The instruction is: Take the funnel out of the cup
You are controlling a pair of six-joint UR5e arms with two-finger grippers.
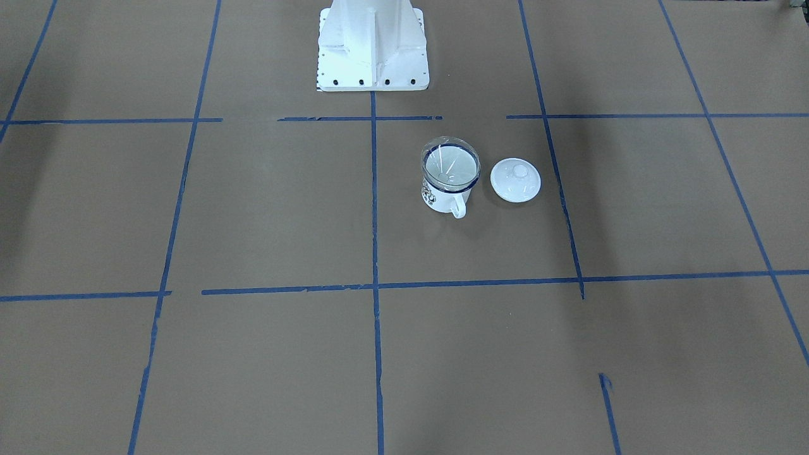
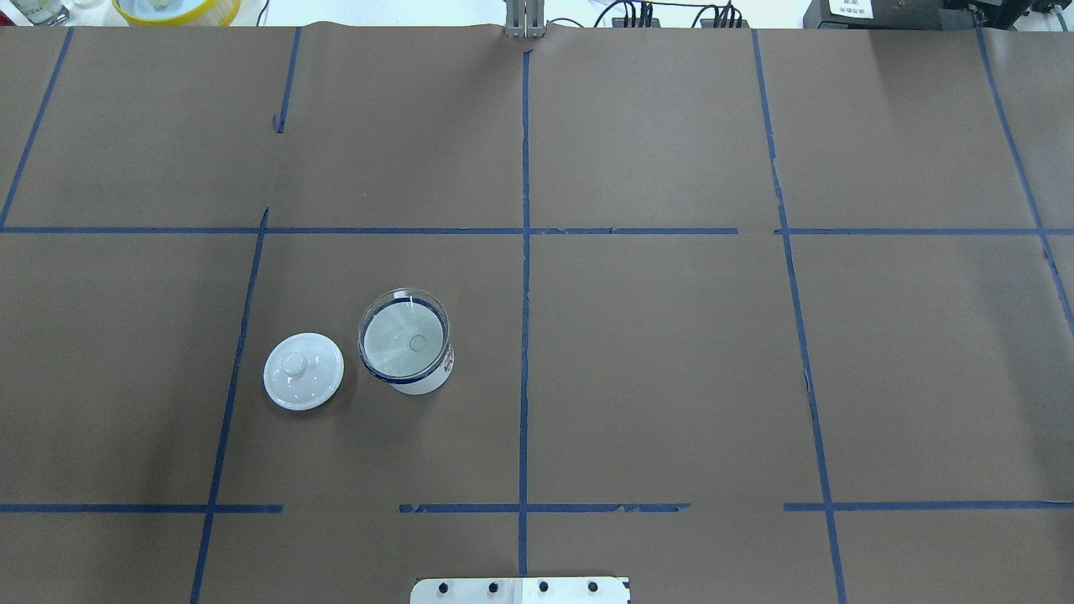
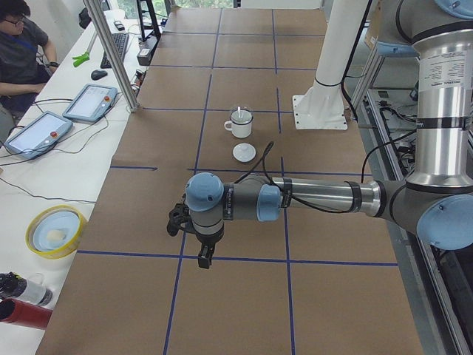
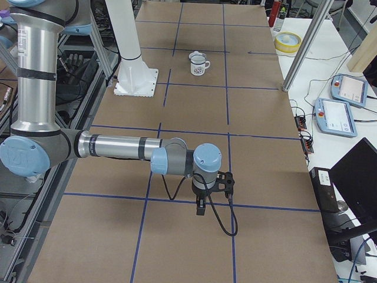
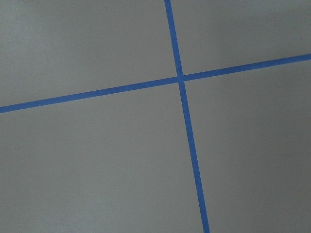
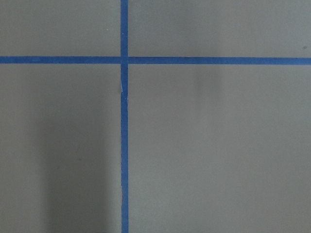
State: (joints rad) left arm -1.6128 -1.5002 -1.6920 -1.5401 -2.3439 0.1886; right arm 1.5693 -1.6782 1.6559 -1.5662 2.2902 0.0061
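The white cup point(image 2: 417, 379) with a dark blue rim stands upright left of the table's centre line. It also shows in the front view point(image 1: 442, 197), the left side view point(image 3: 239, 127) and the right side view point(image 4: 199, 66). The clear funnel point(image 2: 404, 335) sits in its mouth point(image 1: 450, 165), standing above the rim. My left gripper point(image 3: 202, 253) hangs above the table at the robot's left end, far from the cup. My right gripper point(image 4: 202, 207) hangs at the right end. Both show only in side views; I cannot tell whether they are open or shut.
A white round lid with a knob point(image 2: 303, 370) lies beside the cup, on the robot's left point(image 1: 516, 179). The robot's white base point(image 1: 372, 45) stands at the table's near edge. Tablets point(image 3: 92, 101) and a yellow bowl point(image 3: 55, 230) sit on the side bench.
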